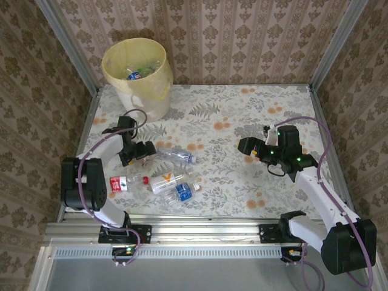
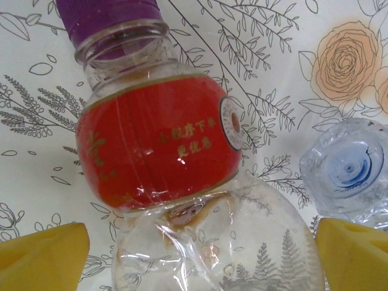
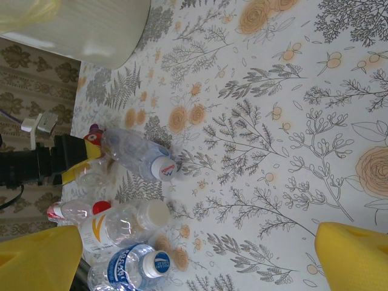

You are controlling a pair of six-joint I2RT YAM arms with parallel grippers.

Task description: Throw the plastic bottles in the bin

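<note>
The left arm [image 1: 104, 149] hangs low over the plastic bottles [image 1: 167, 180] strewn across the flowered worktop [image 1: 242, 115], left of centre in the overhead frame. The left jaws are spread wide and straddle a red-labelled bottle [image 2: 157, 142] with a purple cap. In the wrist view the yellow fingertips [image 2: 42, 257] sit in the bottom corners, on either side of its crumpled clear body, and we see no squeeze on it. The bottle appears to lie on the worktop, cap toward the top of that frame. Just beside it, at right, is the blue-tinted base of a second bottle [image 2: 345, 170].

The bin [image 1: 148, 100] stands at upper left of the overhead frame with several bottles already inside. At right centre the right arm [image 1: 315, 185] waits well apart from the pile. The right jaws are spread, with nothing between them.

We judge the grip to be the weak point. The creased, glossy plastic could give way or squirt out as the jaws come together. A hold this low on the body would leave the cap end free to tip out on the way to the bin. The right fingertip is close enough to the second bottle to nudge it, or to trap it alongside the first. Once knocked, any of these round bottles could roll away across the worktop.
</note>
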